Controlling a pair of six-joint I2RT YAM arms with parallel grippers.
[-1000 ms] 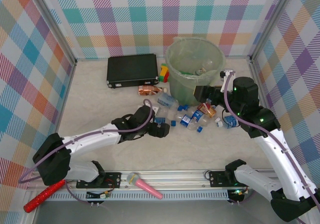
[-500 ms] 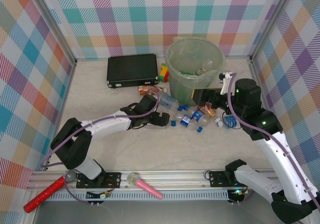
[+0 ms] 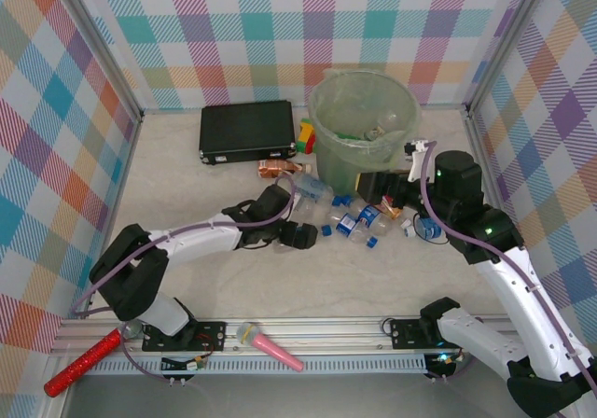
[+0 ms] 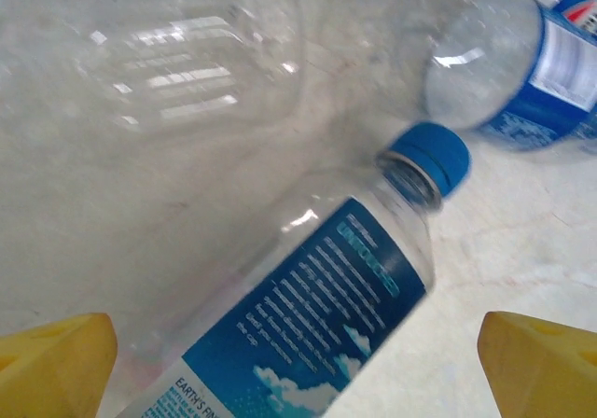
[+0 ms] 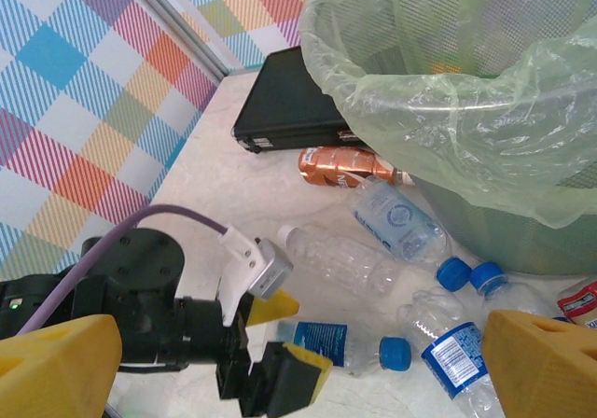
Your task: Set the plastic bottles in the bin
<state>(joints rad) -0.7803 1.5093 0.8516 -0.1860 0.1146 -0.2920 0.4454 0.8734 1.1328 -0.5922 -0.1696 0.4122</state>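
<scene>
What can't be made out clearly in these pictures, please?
Bin contents: top view, too small and veiled by the liner; right wrist view, liner folds cover them.
Bottle base: left wrist view, cut off by the bottom edge; its small print is blurred.
Coloured item behind the bin: top view, partly hidden by the bin wall.

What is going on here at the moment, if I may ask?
Two robot arms are clearing plastic bottles into the green bin. The left tool is open over a clear bottle with a blue label and cap, which lies on the table, not yet gripped. The right tool, also open and empty, hovers beside the bin above the other loose bottles.
</scene>
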